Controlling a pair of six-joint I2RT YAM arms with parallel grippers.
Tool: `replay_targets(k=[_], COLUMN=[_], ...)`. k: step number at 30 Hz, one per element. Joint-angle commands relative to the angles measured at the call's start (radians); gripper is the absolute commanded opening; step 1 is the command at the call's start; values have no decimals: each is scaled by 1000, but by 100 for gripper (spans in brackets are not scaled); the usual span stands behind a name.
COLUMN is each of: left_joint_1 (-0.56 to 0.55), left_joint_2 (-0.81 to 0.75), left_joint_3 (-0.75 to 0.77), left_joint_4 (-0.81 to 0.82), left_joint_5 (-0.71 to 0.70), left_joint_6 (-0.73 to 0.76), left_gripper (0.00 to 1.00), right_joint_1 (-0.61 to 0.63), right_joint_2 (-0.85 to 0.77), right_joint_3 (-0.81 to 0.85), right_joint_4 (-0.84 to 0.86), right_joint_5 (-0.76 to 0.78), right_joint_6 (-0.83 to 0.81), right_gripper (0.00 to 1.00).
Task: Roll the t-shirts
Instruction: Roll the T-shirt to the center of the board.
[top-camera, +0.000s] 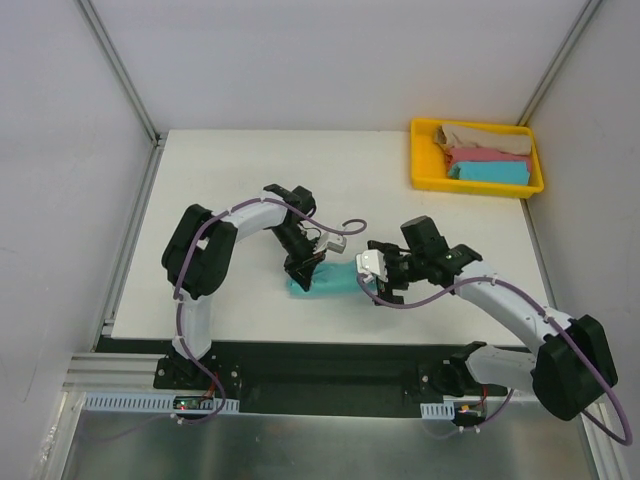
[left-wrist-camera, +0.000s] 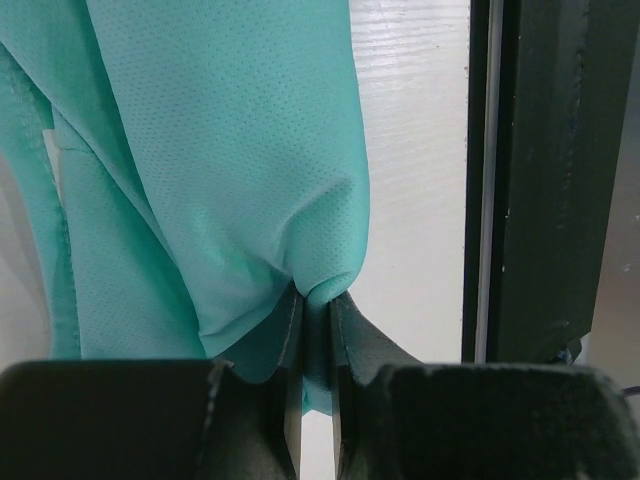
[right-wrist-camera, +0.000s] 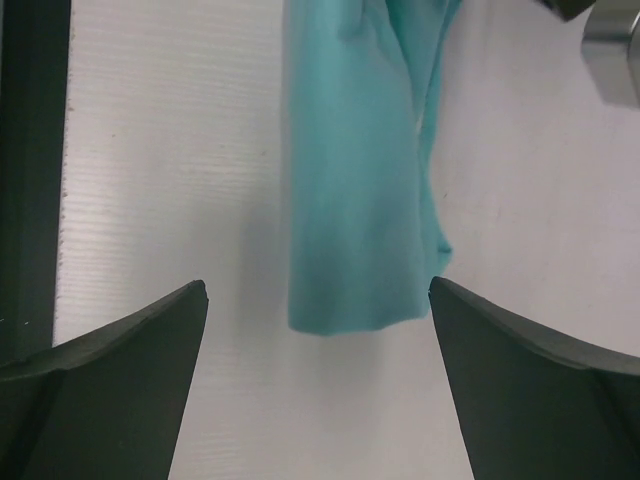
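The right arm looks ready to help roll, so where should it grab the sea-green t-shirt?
Likely the free end of the sea-green t-shirt, a narrow folded band lying flat under the open right gripper. Descend from above, jaws across its width. The left gripper pinches the other end.

Sea-green t-shirt: plain, even sea-green, with a fine pin-dot weave showing in the left wrist view. In the yellow tray at the table's far right corner lie a beige t-shirt, a pink t-shirt and a turquoise t-shirt, all unpatterned. The table is white; the left gripper and right gripper are black.
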Motion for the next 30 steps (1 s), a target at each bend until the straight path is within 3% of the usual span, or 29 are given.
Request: replay_targets(k=[1,10,13,16,19,21,22,23,30], left_joint_1=[3,4,9,18,35,44,53,58,110], left_joint_2=[12,32,41,55,71,75,81,86,167], left_joint_3=[25,54,67,76,87,90,91,94,156], left_joint_4=[-57,-67,-77,-95,-132,-173,-193,-225,-379], left_joint_5=[61,65,68,78,99,125,136,148,285], left_joint_6=[-10,-13,-8,-4,2,12,16,22,-17], left_gripper=[0,0,0,0,0,0,0,0,0], right_joint_1=[47,73,84,102,117,117,111,105,19], right_joint_2=[33,178,217,241,284,333,349,382,586], right_joint_3=[16,18,16,15,47,111,134,188,458], right_joint_4=[144,176,175,183,141,69,34,-44,-536], right_joint_5=[38,78,87,110,151,155,147,129,-42], right_joint_6=[-41,-66,-75,-77,-58,-51,-52,-55,-158], right_gripper=[96,99,93,79,60,44,31,26,19])
